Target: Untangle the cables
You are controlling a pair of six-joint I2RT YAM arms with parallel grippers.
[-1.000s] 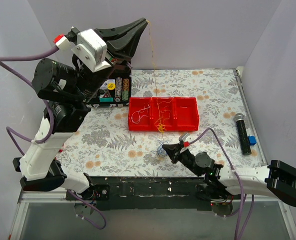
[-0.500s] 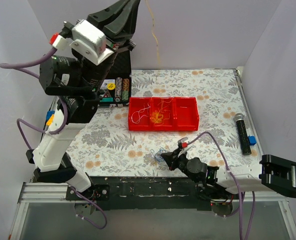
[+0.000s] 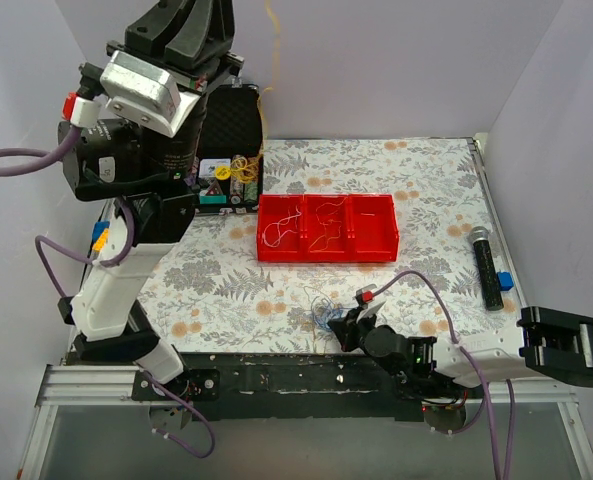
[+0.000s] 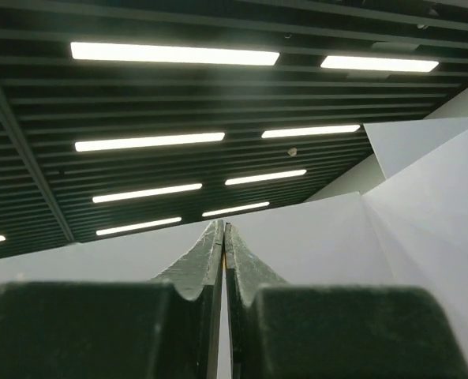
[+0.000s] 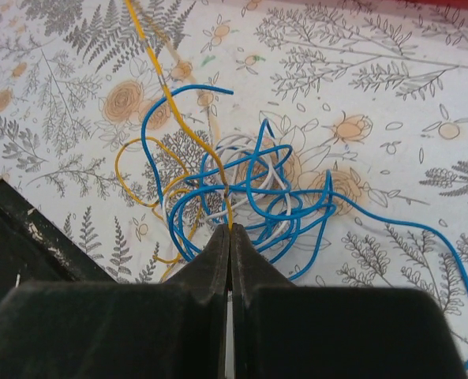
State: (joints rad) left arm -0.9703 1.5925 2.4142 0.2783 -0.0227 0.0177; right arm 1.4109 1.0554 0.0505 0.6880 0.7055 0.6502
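Right arm's fingers are down low near the front edge of the desk, pinched closed on the cables, a little knot of blue, white and yellow lying on the floral cloth. Left arm's fingers are way up in the air pointing at the ceiling, pressed together on one yellow strand that dangles down from them. More thin wire sits in the red tray.

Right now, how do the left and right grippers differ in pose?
Left gripper is raised high, pointing at the ceiling; right gripper lies low at the table. Left holds one yellow-orange cable; right grips the cable bundle. Both are shut.
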